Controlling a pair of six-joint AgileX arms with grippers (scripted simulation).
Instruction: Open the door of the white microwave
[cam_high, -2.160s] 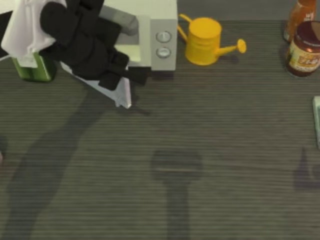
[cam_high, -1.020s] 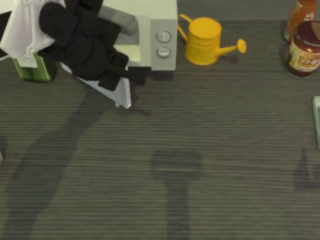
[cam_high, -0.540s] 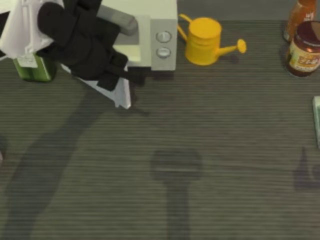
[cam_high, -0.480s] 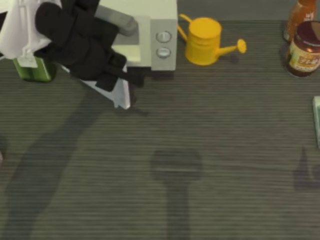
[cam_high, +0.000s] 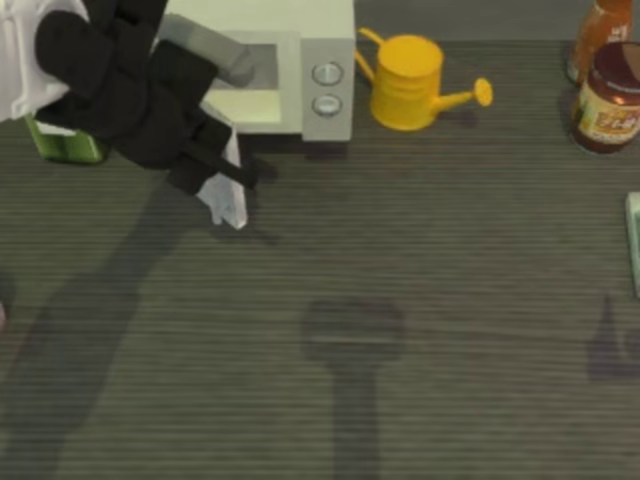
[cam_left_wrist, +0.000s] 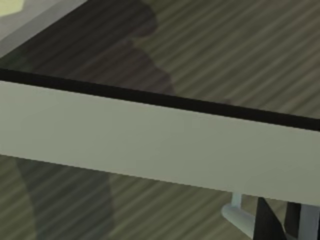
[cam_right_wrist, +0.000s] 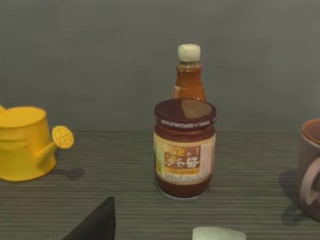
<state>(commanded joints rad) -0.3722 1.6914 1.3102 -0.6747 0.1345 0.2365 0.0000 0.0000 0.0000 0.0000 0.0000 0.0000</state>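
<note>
rendered tabletop mock-up of a kitchen | grey ribbed table before a plain grey backdrop | white microwave at rear left | yellow watering can beside it | sauce jar and bottle at right | mug nearby

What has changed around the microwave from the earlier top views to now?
The left gripper has swung toward the table's left, carrying the door further open, so more of the white microwave interior shows. The yellow watering can, the jar and the bottle stayed put.
</note>
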